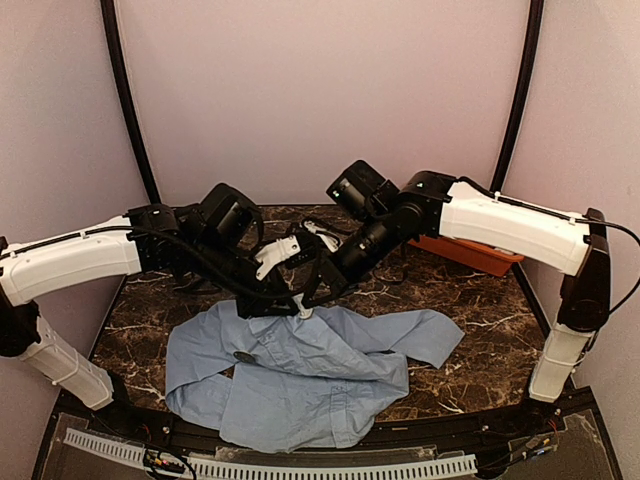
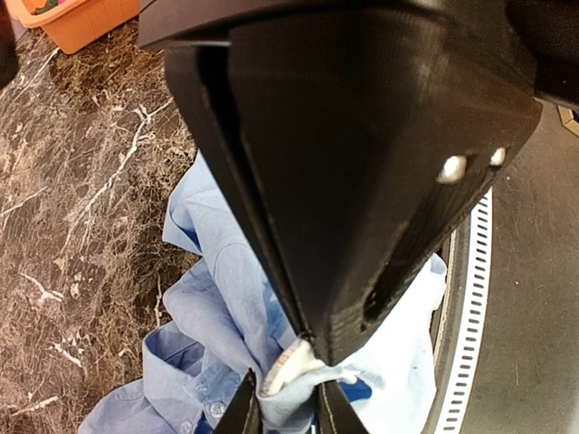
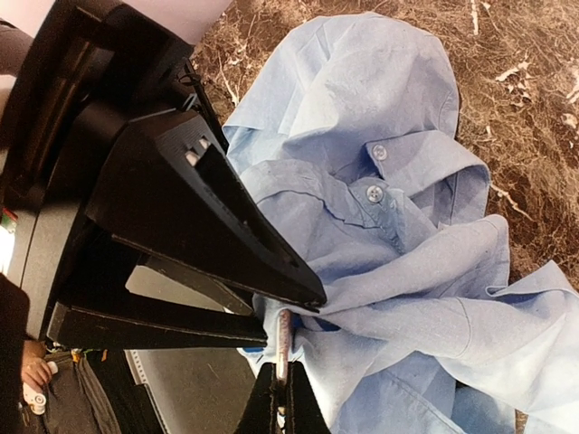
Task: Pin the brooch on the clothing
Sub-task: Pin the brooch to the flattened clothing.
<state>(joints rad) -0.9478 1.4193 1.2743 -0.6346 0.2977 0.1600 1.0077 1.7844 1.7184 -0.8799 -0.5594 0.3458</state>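
Note:
The light blue shirt [image 1: 300,390] lies crumpled on the marble table [image 1: 480,330], collar side towards the arms. A small dark disc rests on its left part, apart from both grippers. My left gripper [image 1: 290,303] and right gripper [image 1: 306,300] meet at the shirt's top edge. In the left wrist view the left gripper [image 2: 289,411] is shut on a raised fold of the shirt [image 2: 217,280]. In the right wrist view the right gripper [image 3: 285,402] is shut on the brooch, a thin pale pinkish piece [image 3: 283,339], seen edge-on and pressed into that fold of the shirt [image 3: 398,108].
An orange container [image 1: 470,252] sits at the back right of the table; it also shows in the left wrist view [image 2: 77,23]. A slotted white rail [image 1: 300,468] runs along the near edge. Pale walls close in the back and sides.

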